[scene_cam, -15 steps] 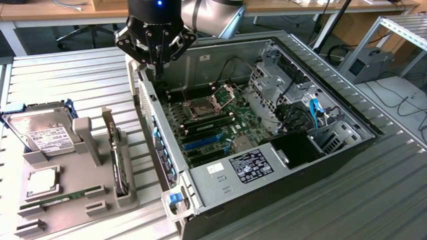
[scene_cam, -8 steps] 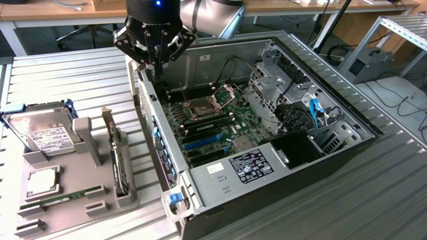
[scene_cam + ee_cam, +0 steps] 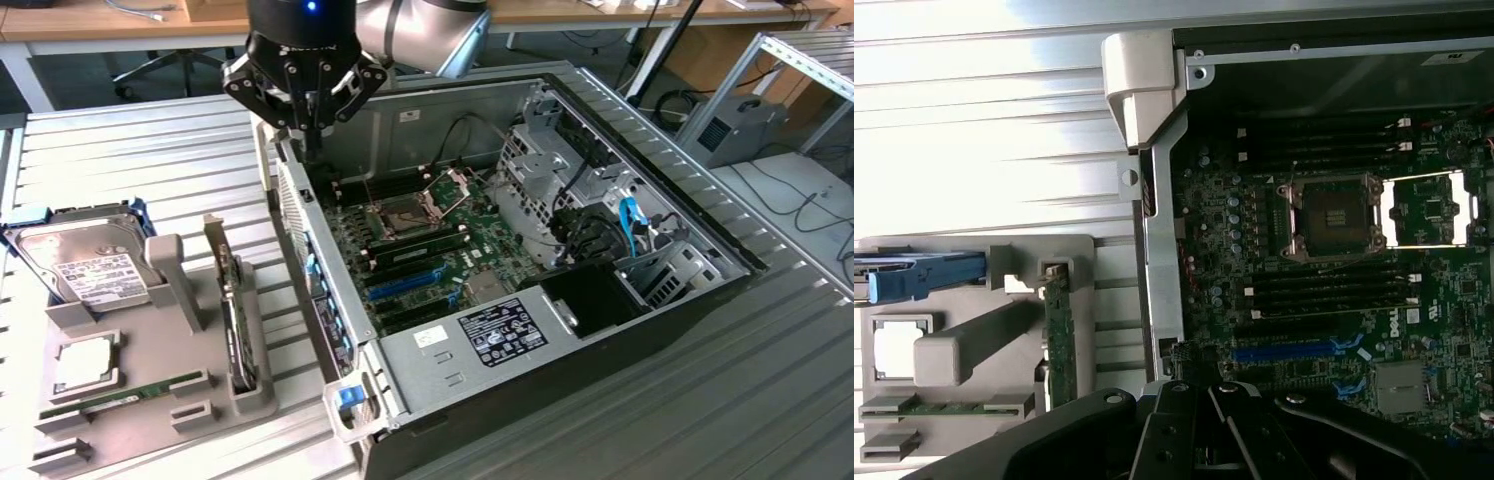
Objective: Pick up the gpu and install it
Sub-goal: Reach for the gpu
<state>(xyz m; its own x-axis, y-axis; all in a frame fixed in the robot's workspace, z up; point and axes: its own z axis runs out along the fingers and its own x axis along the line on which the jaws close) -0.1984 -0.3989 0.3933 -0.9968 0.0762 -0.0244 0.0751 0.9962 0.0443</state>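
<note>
Grey moulded holder (image 3: 134, 420) on the slatted tabletop (image 3: 134, 150), at the exterior view's left, carries the gpu (image 3: 238, 320), which stands on edge in its slot just beside the open computer case (image 3: 414, 120). The black hand (image 3: 315, 130) hangs clenched and empty over the case's far corner, well apart from the gpu.
</note>
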